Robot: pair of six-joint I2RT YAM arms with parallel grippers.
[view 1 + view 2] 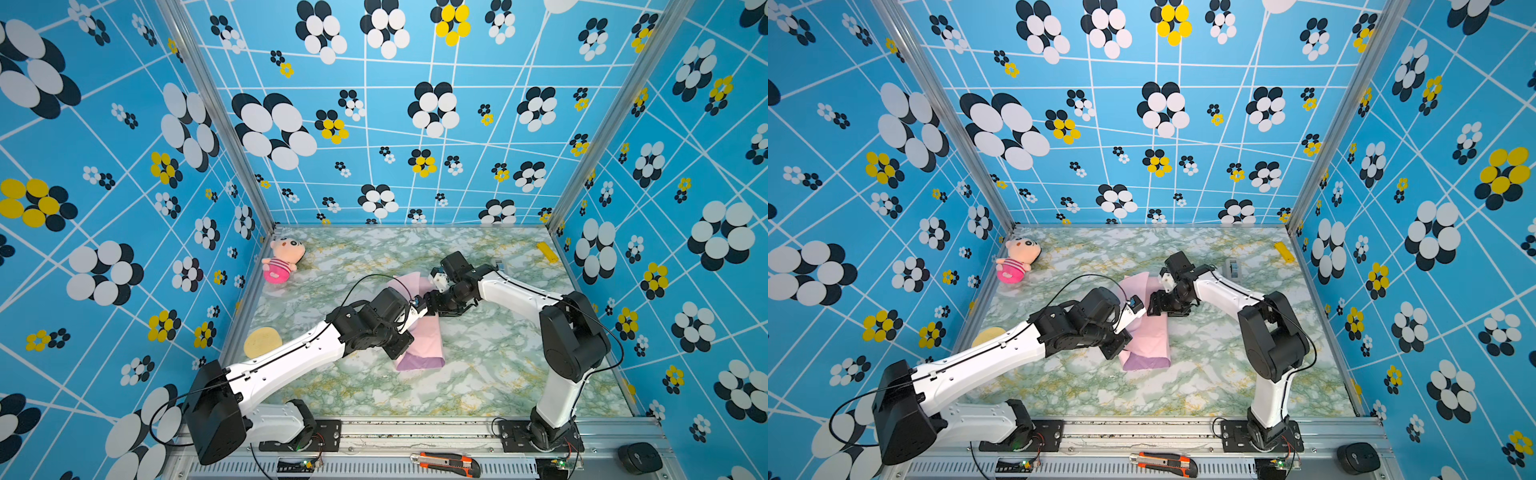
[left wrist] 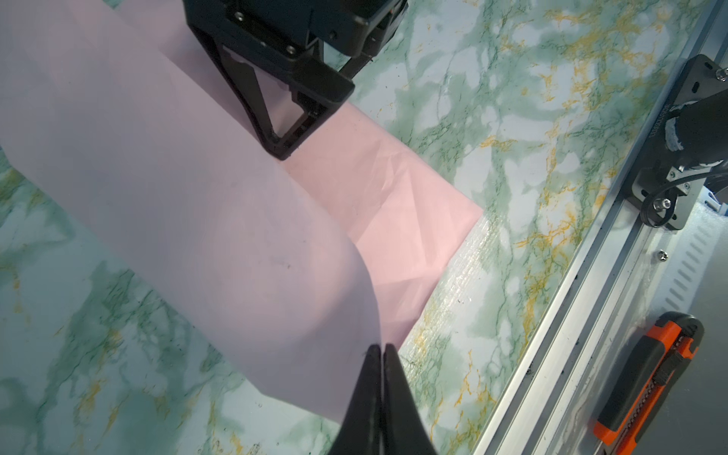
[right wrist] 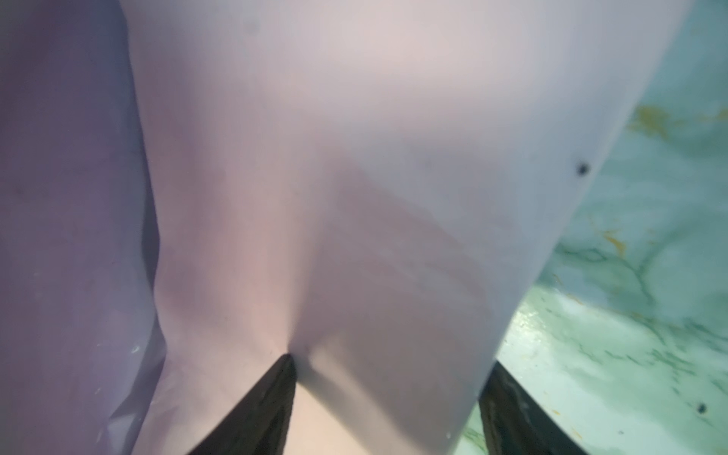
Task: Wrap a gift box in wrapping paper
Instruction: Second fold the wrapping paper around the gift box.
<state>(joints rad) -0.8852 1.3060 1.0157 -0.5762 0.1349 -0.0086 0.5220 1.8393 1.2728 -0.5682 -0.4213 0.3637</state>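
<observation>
Green marble table (image 1: 478,374) sits inside blue flower walls. Close by, at 6 o'clock, an orange knife (image 1: 446,462) lies on the metal rail (image 1: 415,428). In the middle lies the wrapping paper (image 1: 424,345), pink side up. The left gripper (image 2: 381,350) has its 2 fingers pressed together on a lifted paper edge. The right gripper (image 3: 390,360) has its fingers wide apart with paper between them. 1 tip dents the paper, but I cannot tell if it squeezes. The gift box does not show. Far off, at 10 o'clock, lies a plush doll (image 1: 282,259).
</observation>
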